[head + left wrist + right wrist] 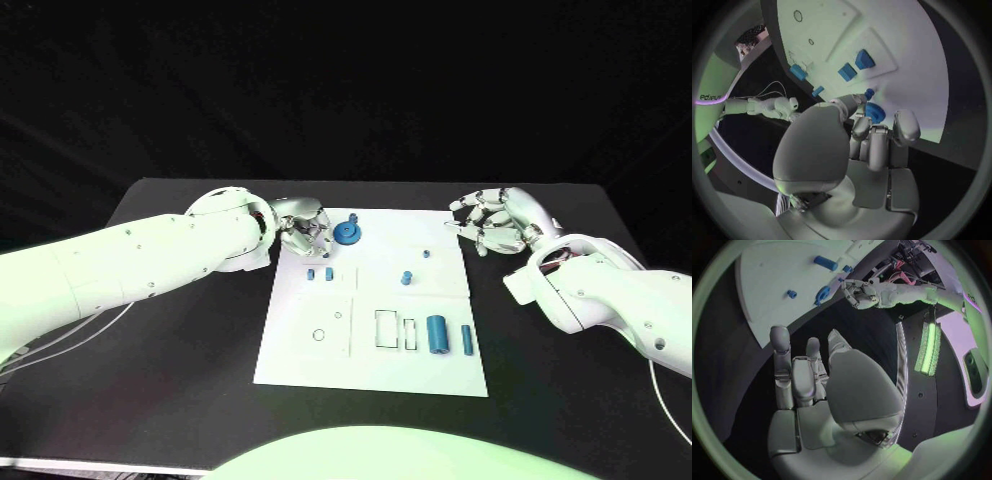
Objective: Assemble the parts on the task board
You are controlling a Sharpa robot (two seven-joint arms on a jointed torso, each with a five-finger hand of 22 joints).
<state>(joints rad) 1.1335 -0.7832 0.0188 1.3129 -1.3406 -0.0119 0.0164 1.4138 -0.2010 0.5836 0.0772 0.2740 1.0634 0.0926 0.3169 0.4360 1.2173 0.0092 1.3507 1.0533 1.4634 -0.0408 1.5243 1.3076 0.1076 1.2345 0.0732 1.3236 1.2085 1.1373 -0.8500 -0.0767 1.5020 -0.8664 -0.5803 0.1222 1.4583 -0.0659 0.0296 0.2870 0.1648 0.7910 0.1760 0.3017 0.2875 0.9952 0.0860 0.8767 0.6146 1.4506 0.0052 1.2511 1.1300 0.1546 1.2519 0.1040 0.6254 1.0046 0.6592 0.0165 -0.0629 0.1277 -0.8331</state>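
Two robot hands over far end of desk (173,370). Left robot hand (300,228) at far left corner of task board (368,365), fingers curled beside round blue part (348,233); whether it grips part, cannot tell. Right robot hand (495,220) just off board's far right corner, fingers loosely curled, grasping nothing. Small blue parts (320,273) mid-board; two blue cylinders (437,332) near right edge.
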